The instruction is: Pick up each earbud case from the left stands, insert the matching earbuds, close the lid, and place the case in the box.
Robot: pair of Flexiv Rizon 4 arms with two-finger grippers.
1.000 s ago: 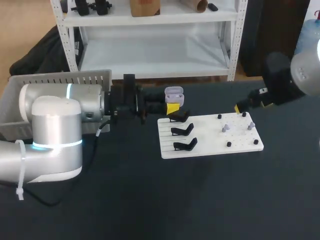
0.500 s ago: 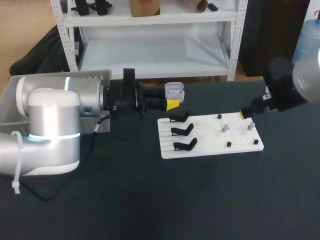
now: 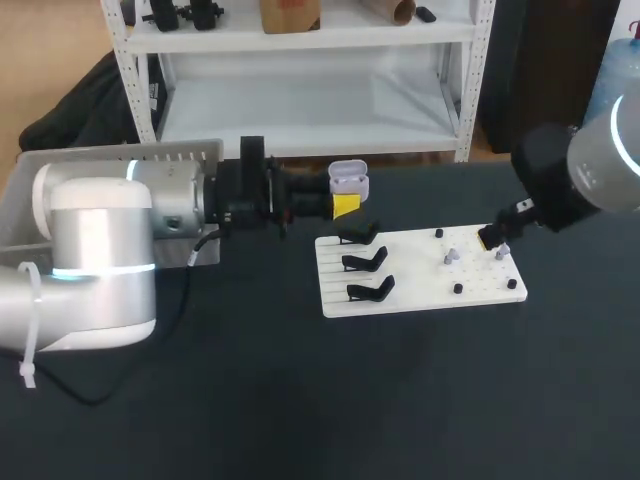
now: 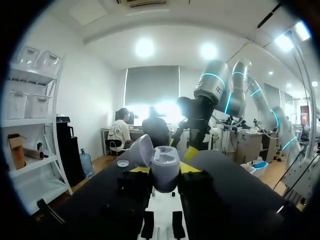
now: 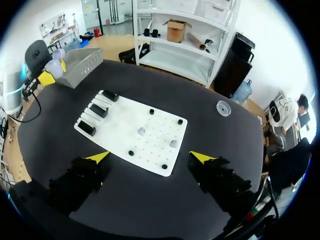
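Between the left jaws, clamped from both sides, sits the open earbud case (image 4: 162, 167), its lid tipped back, held above the worktop (image 3: 300, 400) just behind the white board (image 3: 420, 295) at its far left corner. Three black stands (image 3: 362, 262) line the board's left side. Right jaws stand apart, low over the board's right end, beside two earbuds (image 3: 452, 257). A grey box (image 3: 120, 155) lies behind the left arm.
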